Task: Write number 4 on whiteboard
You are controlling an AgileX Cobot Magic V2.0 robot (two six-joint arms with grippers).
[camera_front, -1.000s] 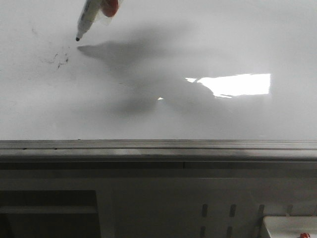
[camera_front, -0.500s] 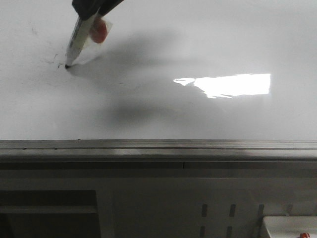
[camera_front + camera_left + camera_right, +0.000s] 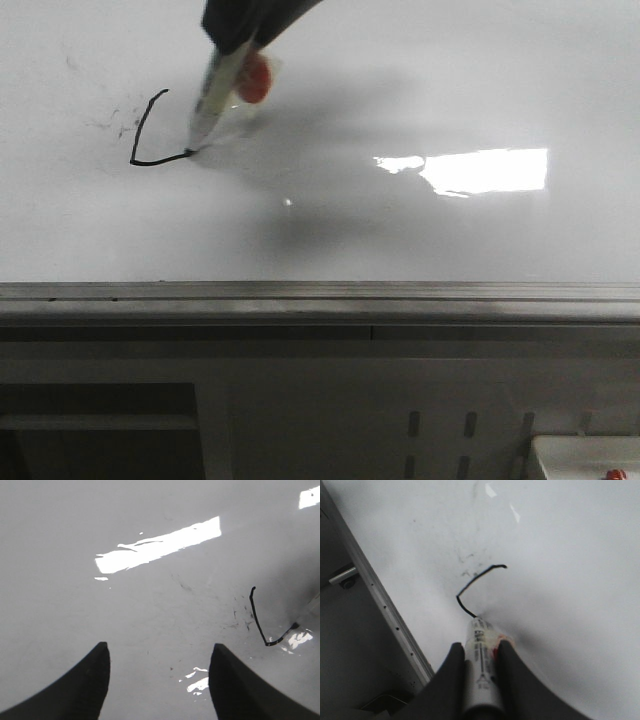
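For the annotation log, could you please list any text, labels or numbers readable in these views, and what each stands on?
Marker barrel label: dark print, too blurred to read.
Whiteboard: only an unfinished black stroke, a slanted line and a short bar; not yet a readable "4".
No other text shows.

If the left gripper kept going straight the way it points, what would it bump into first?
Probably just the bare whiteboard. The left gripper is open, nothing between its fingers; the black line sits off to one side. Depth is unclear.

Glare patch on whiteboard (image 3: 400, 60) — soft shadows, perhaps slightly blurred
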